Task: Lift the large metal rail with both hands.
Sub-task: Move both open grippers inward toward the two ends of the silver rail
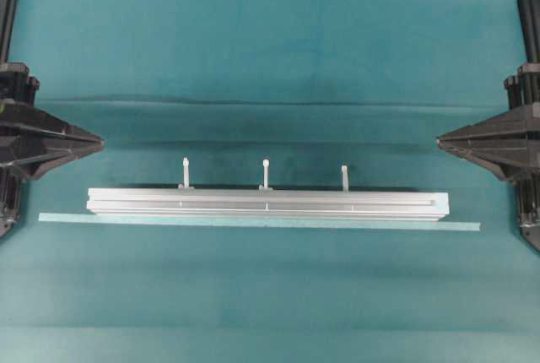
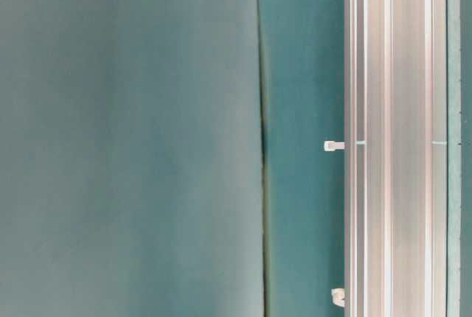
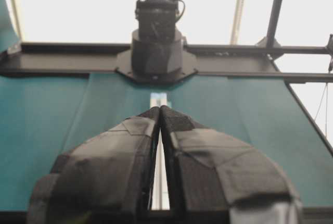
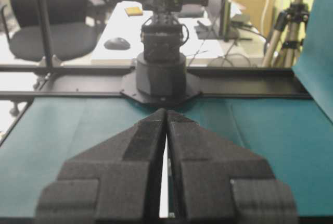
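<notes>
The large metal rail (image 1: pixel 266 203) lies flat across the middle of the teal table, with three white pegs (image 1: pixel 266 173) on its far side. It runs down the right of the table-level view (image 2: pixel 391 140). My left gripper (image 1: pixel 99 139) is shut and empty, hovering beyond the rail's left end and a little behind it. My right gripper (image 1: pixel 440 139) is shut and empty, beyond the rail's right end. In the left wrist view the fingertips (image 3: pixel 159 110) meet, with the rail (image 3: pixel 158 99) showing past them. In the right wrist view the gripper (image 4: pixel 166 112) has its tips together.
A thin pale-teal strip (image 1: pixel 253 222) lies along the rail's near side, slightly longer than it. A fold in the teal cloth (image 1: pixel 253 103) runs across the table behind the rail. Each arm's black base (image 3: pixel 156 52) faces the other across the table.
</notes>
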